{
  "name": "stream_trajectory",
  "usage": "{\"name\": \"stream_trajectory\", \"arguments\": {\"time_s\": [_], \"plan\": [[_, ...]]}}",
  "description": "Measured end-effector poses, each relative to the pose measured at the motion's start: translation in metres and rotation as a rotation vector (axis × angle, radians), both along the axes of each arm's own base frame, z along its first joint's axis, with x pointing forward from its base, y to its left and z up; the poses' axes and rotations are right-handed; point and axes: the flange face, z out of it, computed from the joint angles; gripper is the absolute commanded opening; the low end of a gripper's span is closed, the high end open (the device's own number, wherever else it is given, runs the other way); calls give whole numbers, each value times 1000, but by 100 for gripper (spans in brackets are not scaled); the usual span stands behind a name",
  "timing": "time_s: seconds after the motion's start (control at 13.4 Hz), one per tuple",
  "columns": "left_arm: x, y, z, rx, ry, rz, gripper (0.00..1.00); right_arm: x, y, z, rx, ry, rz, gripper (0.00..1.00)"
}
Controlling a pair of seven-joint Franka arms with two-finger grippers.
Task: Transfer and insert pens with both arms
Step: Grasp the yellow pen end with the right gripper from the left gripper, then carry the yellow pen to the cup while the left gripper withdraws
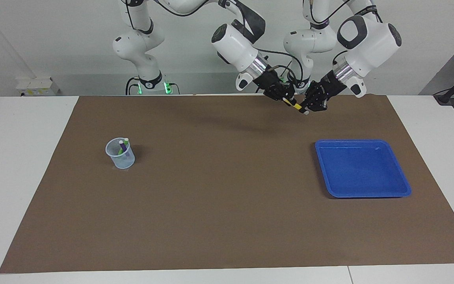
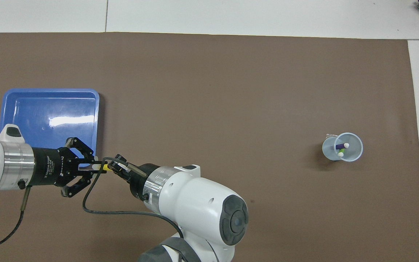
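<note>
A yellow pen (image 1: 294,105) (image 2: 105,167) hangs in the air between both grippers, over the brown mat near the robots' edge. My left gripper (image 1: 305,110) (image 2: 94,166) is shut on its pale end. My right gripper (image 1: 289,100) (image 2: 114,168), reaching across toward the left arm's end, is shut on its yellow end. A purple pen (image 1: 121,147) (image 2: 339,146) and a green pen (image 1: 126,144) (image 2: 341,151) stand in a clear cup (image 1: 120,156) (image 2: 353,147) toward the right arm's end.
A blue tray (image 1: 363,169) (image 2: 49,109) with nothing in it lies on the brown mat (image 1: 219,189) toward the left arm's end, farther from the robots than the held pen. The right arm's black cable (image 2: 122,213) loops below both hands.
</note>
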Motion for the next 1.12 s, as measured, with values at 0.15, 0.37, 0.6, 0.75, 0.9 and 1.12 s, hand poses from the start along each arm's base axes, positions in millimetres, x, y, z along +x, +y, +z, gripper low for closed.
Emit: {"name": "stream_trajectory", "arguments": {"time_s": [0.15, 0.37, 0.6, 0.75, 0.9, 1.12], "plan": [[0, 1, 0, -1, 1, 1, 0, 0, 0, 0, -1, 0, 0, 0], [0, 1, 0, -1, -1, -2, 91, 0, 0, -1, -1, 0, 0, 0], [-4, -3, 4, -1, -5, -21, 100, 2, -2, -1, -6, -11, 8, 0], [-5, -3, 8, -1, -17, -28, 100, 6, -6, -8, -54, -41, 109, 0], [-6, -2, 9, -3, -45, -70, 100, 23, -26, -17, -117, -62, 262, 0], [-9, 0, 7, -17, -124, -258, 100, 45, -63, -17, -235, -100, 435, 0]]}}
